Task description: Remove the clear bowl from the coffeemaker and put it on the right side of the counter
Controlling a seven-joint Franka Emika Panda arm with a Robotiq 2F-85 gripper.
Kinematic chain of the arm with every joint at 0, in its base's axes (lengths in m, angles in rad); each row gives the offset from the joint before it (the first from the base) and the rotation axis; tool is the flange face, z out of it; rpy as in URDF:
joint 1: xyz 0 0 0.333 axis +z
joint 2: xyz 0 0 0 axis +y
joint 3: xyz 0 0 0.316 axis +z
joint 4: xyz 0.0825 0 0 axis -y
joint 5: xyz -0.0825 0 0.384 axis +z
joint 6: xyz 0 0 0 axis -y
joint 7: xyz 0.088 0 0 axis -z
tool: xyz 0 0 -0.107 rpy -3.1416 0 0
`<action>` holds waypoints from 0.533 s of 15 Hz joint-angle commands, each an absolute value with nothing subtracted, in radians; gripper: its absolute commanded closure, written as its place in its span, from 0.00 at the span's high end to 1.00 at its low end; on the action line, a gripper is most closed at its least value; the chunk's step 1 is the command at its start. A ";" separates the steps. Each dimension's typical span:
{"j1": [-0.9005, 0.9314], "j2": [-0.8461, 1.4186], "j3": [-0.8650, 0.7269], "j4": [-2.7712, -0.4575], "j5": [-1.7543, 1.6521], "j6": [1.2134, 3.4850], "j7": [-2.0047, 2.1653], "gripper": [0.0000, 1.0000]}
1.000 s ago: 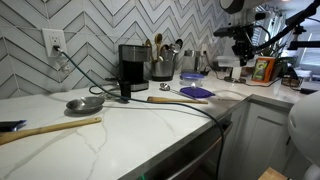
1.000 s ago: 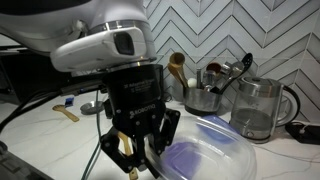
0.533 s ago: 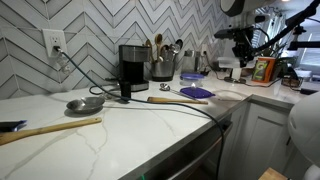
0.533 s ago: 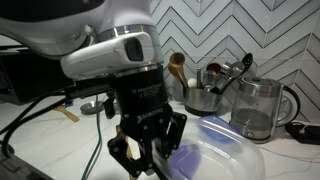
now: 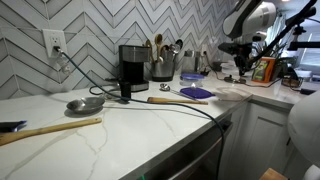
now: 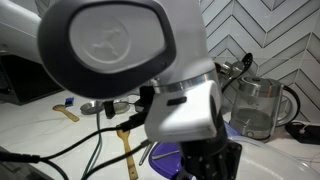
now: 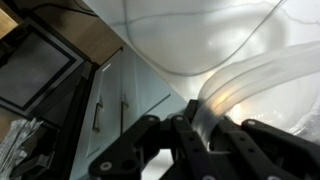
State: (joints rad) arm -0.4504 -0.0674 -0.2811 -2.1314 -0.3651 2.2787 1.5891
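A wooden spoon (image 5: 50, 127) lies near a ladle (image 5: 85, 103).

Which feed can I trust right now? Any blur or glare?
Wrist view: soft focus, glare on the bowl, pinched in the end effector. In an exterior view, the arm looms blurred, blocking most of the counter. In an exterior view, the coffeemaker is sharp.

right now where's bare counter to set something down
The widest bare patch is the near counter, in front of the wooden spoon and metal ladle. It is crowded along the back wall by the coffeemaker, utensil crock and purple lid.
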 commanded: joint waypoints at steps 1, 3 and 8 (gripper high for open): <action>-0.434 0.074 -0.329 -2.055 -0.337 2.394 1.599 0.02; -0.427 0.140 -0.343 -2.017 -0.292 2.432 1.570 0.02; -0.416 0.278 -0.355 -1.920 -0.161 2.473 1.486 0.02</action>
